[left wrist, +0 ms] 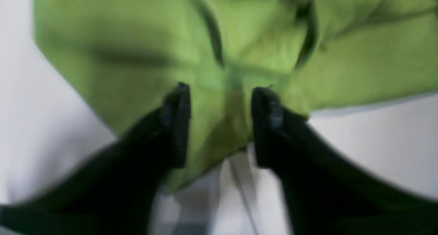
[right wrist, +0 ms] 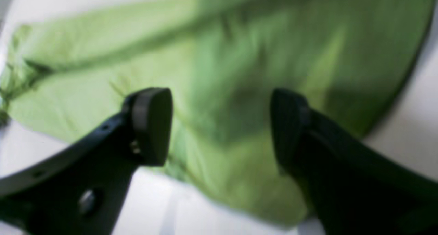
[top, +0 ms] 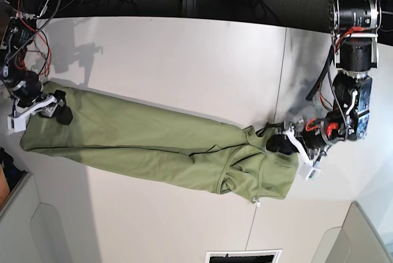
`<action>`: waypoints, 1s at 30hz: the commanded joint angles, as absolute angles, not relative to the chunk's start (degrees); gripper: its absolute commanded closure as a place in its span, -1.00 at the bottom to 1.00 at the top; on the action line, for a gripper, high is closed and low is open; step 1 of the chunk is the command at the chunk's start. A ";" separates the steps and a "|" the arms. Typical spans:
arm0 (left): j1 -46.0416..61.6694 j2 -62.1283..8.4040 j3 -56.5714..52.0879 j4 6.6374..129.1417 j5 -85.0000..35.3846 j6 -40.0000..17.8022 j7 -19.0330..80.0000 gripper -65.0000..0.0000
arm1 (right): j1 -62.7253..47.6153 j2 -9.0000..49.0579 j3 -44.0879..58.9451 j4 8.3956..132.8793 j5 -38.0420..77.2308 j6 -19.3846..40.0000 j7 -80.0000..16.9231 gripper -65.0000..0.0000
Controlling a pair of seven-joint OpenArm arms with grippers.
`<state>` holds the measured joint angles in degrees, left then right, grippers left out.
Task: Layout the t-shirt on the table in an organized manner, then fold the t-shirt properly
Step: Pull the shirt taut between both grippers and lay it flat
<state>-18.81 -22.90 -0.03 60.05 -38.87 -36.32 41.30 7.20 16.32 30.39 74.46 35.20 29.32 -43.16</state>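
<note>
T-shirt (top: 153, 146): stretched out long across the white surface (top: 184, 60), bunched at one end.
Left gripper (left wrist: 220, 125): jaws apart, cloth edge between them, not pinched.
Right gripper (right wrist: 222, 125): jaws spread wide over the other end, grasping nothing.

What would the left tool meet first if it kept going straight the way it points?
Most likely the t-shirt: green cloth already lies between the open fingers of the left tool and fills the view ahead. Blur leaves the depth unclear.
</note>
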 commanded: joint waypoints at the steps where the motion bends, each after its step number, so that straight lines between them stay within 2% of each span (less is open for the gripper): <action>1: -19.90 -23.79 -0.38 61.12 -39.27 -36.88 37.60 0.52 | 8.08 16.47 30.63 75.53 36.34 29.82 -41.21 0.12; 3: -18.48 -23.64 -0.38 61.10 -37.78 -36.67 34.33 0.90 | 7.38 15.64 30.63 75.53 34.72 29.82 -40.21 0.81; 4: -18.02 -23.64 -0.38 61.12 -37.50 -36.62 33.67 1.00 | 7.07 15.42 30.63 75.53 34.13 29.82 -39.38 1.00; 8: -17.28 -23.51 -0.38 61.10 -36.34 -36.64 33.71 1.00 | 6.07 15.42 30.63 75.53 33.36 29.82 -36.49 1.00; 13: -16.62 -23.51 -0.38 61.12 -35.75 -36.71 37.95 1.00 | 5.98 15.38 30.61 75.53 33.41 29.85 -39.62 1.00; 21: -11.22 -23.92 -0.38 62.22 -37.93 -38.48 39.53 1.00 | 2.17 15.55 30.63 75.53 33.52 30.06 -42.22 1.00; 24: -6.96 -25.34 -0.38 66.48 -40.12 -40.00 39.70 1.00 | -0.71 15.57 30.63 75.55 35.24 30.24 -42.24 1.00; 30: 5.34 -30.37 -0.49 82.41 -41.39 -39.75 39.72 1.00 | -8.60 15.55 30.63 80.07 42.35 31.75 -43.79 1.00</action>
